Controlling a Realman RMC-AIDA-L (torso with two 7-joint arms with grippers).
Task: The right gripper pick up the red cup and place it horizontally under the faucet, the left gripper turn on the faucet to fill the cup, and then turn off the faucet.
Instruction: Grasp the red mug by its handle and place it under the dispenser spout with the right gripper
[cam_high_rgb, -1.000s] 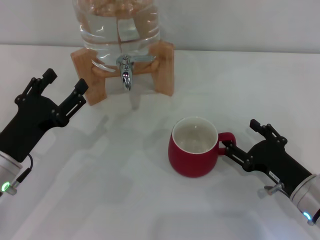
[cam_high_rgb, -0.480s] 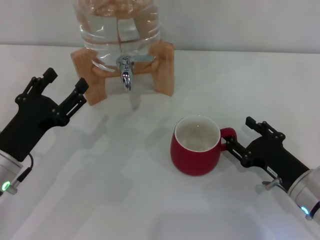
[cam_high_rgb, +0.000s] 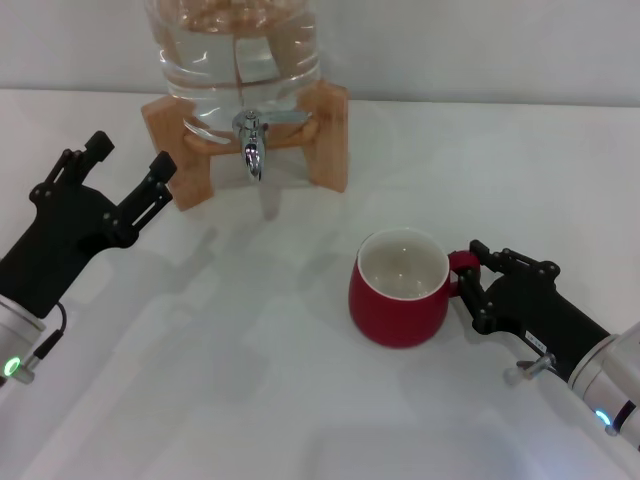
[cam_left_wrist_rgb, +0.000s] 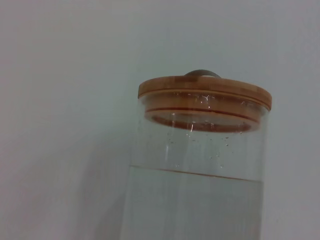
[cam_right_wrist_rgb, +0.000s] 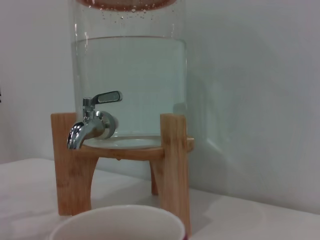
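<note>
The red cup (cam_high_rgb: 400, 300) stands upright on the white table, right of centre, with its handle toward my right gripper (cam_high_rgb: 472, 285). That gripper's fingers sit on either side of the handle, close to it, still apart. The cup's white rim also shows in the right wrist view (cam_right_wrist_rgb: 117, 222). The chrome faucet (cam_high_rgb: 250, 145) hangs from the clear water jug (cam_high_rgb: 235, 60) in its wooden stand (cam_high_rgb: 325, 130), lever level; it also shows in the right wrist view (cam_right_wrist_rgb: 92, 127). My left gripper (cam_high_rgb: 130, 157) is open and empty, left of the stand.
The jug's wooden lid (cam_left_wrist_rgb: 205, 92) and water level show in the left wrist view. The white table (cam_high_rgb: 250, 350) stretches between the cup and the stand. A pale wall rises behind the jug.
My right gripper has moved left up to the cup's handle and turned, its fingers now around it. The cup has shifted slightly right. The left arm has barely moved.
</note>
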